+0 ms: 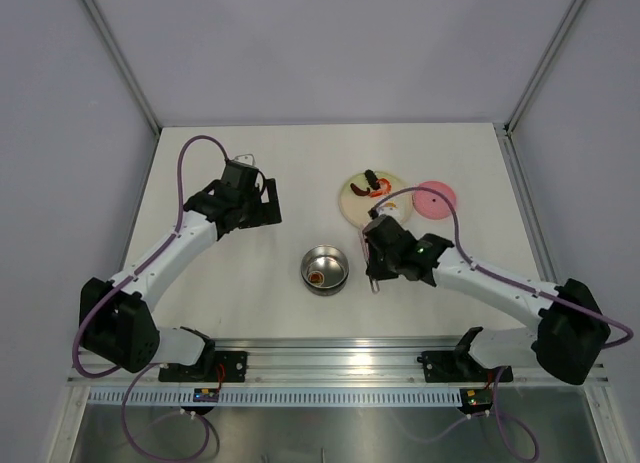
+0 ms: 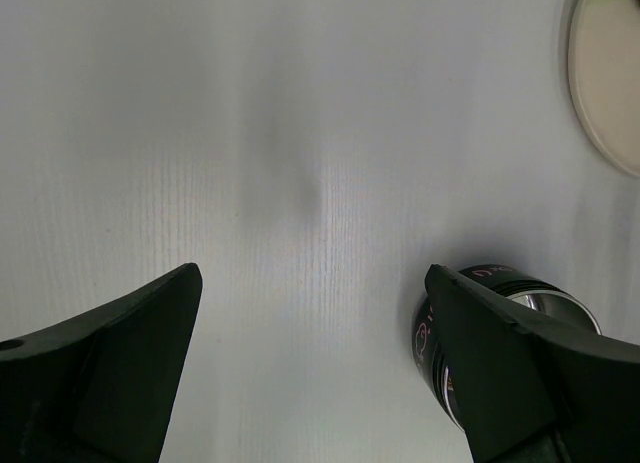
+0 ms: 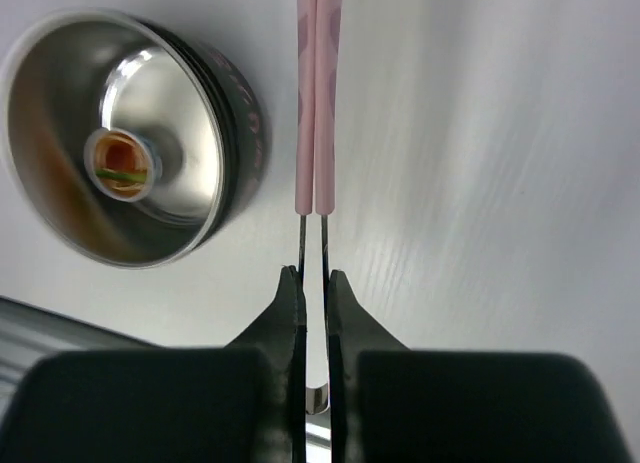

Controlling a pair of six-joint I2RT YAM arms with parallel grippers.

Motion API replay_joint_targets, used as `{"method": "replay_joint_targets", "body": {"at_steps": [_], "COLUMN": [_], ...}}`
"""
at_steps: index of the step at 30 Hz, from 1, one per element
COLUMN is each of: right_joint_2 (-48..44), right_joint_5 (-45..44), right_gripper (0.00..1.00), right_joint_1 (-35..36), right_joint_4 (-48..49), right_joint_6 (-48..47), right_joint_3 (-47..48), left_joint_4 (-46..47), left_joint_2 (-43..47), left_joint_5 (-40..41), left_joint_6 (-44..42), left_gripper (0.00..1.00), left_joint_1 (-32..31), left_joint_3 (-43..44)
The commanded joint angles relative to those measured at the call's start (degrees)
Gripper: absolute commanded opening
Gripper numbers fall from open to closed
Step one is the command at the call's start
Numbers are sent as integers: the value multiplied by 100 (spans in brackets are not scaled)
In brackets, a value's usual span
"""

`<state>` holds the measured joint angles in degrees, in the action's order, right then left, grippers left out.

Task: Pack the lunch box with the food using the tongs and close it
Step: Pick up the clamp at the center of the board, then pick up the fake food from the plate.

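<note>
Right gripper (image 3: 313, 281) is clamped on the tongs (image 3: 308, 113), pinching the thin bare section below the pink sleeves so both arms are squeezed flat together. My read: it holds them there so that closing the fingers works the tongs, while the length gives reach beyond the fingers. Tongs' long axis runs crosswise to the fingers, sticking out on both sides of them, passing just beside the lunch box (image 3: 240, 123) without touching it. The working end leaves the top of the wrist frame, so can't tell if it has anything. From overhead that end heads away from the rail towards the plate (image 1: 343, 196), where the rest of the food (image 1: 376, 191) sits. One small round piece (image 3: 122, 163) is already in the bowl, off-centre on its flat bottom. Pink lid (image 1: 434, 198) lies just right of the plate, off the box. Left gripper (image 2: 312, 273) is spread wide, holding nothing, parked well left, likely to keep out of the way.
</note>
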<state>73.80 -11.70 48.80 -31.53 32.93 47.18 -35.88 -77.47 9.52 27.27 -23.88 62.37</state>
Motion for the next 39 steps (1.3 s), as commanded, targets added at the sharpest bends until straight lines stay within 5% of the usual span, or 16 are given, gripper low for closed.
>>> {"method": "replay_joint_targets", "body": {"at_steps": [1, 7, 18, 39], "right_joint_2": [-340, 625, 2963, 4397], "right_joint_5": [1018, 1618, 2366, 2445], "right_gripper": [0, 0, 14, 30], "right_joint_1": [-896, -1898, -3060, -3500], "right_joint_4": [-1185, -2567, -3043, -3448], "right_joint_6": [-856, -1542, -2202, -2581], "right_joint_3": [1134, 3199, 5730, 6743], "left_joint_4": [257, 301, 125, 99], "left_joint_2": [189, 215, 373, 320], "left_joint_5": [85, 33, 304, 349], "left_joint_6": [-2, 42, -81, -125], "left_gripper": [99, 99, 99, 99], "left_joint_1": [24, 24, 67, 129], "left_joint_3": [162, 91, 82, 135]}}
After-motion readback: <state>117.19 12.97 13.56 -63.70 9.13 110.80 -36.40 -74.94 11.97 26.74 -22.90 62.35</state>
